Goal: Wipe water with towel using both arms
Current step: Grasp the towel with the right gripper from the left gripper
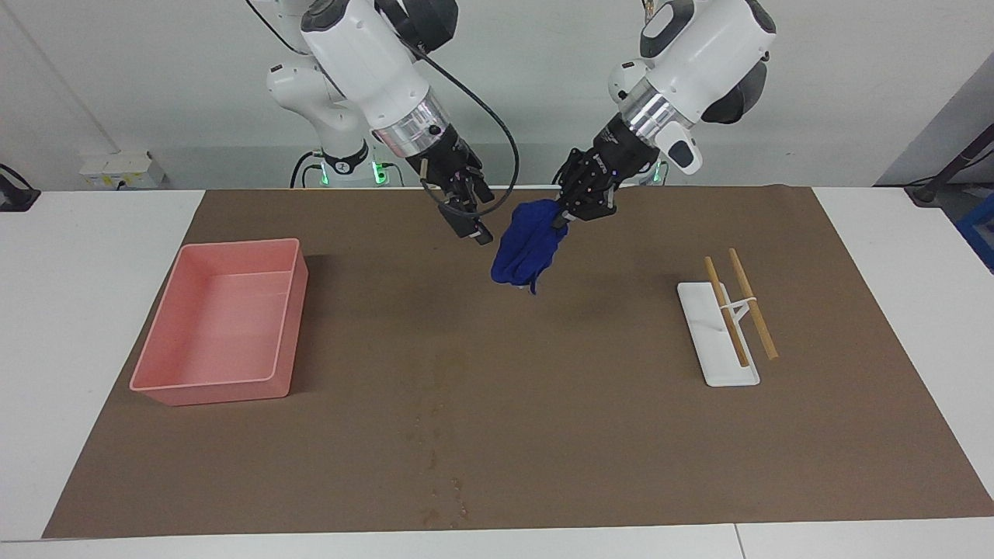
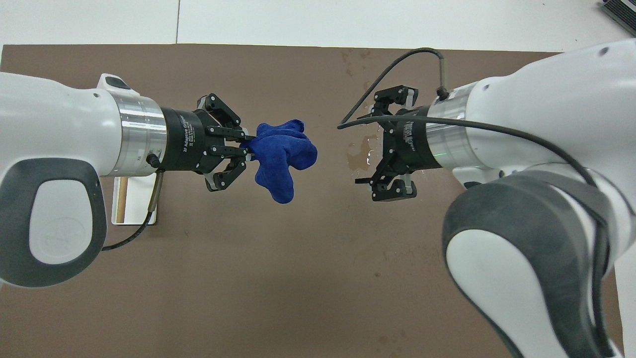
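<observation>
Over the middle of the brown mat [image 1: 590, 435], the left gripper [image 2: 247, 147] is clamped on the blue towel [image 1: 528, 248], which hangs in the air. The right gripper [image 2: 370, 144], fingers spread wide, holds nothing beside it, above the water [image 2: 361, 158].

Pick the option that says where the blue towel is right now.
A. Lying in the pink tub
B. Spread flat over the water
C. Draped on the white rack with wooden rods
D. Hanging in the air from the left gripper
D. The blue towel dangles above the brown mat, pinched by the left gripper, while the open right gripper hangs close beside it without touching it.
</observation>
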